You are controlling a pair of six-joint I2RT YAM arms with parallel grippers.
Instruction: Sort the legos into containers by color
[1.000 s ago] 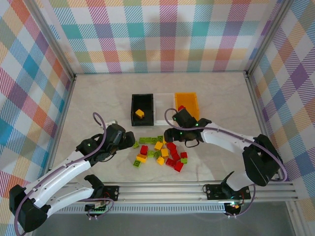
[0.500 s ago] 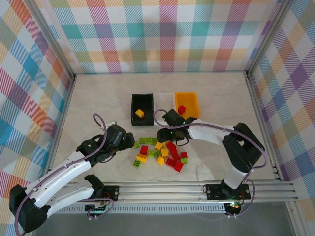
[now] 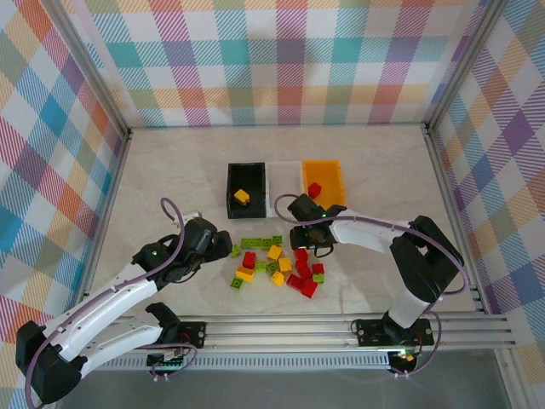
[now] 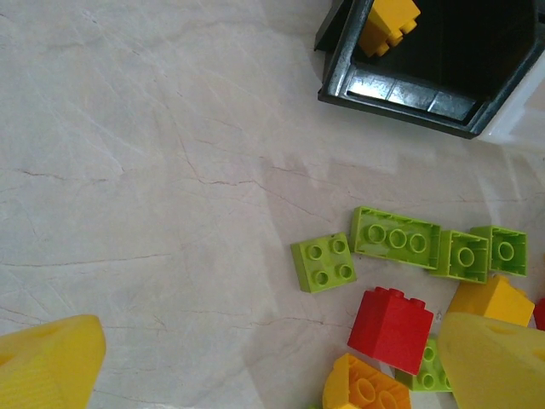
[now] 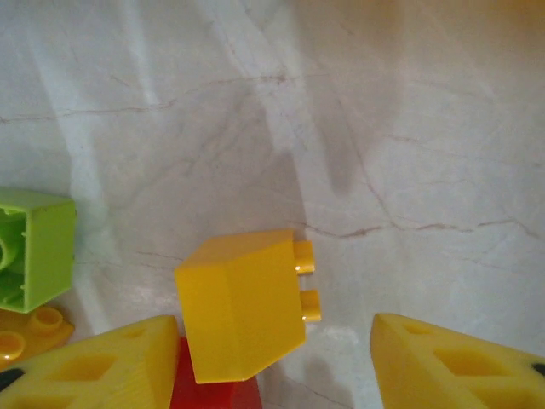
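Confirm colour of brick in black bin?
The brick is yellow-orange; clearest in the left wrist view.

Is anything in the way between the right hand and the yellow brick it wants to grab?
Nothing visible is in the way. The yellow brick lies on its side between the fingers of the right hand. A red brick pokes out by one finger, and a green brick lies off to the side.

No readable text or numbers on legos (image 3: 274,252); none on containers (image 3: 254,179).
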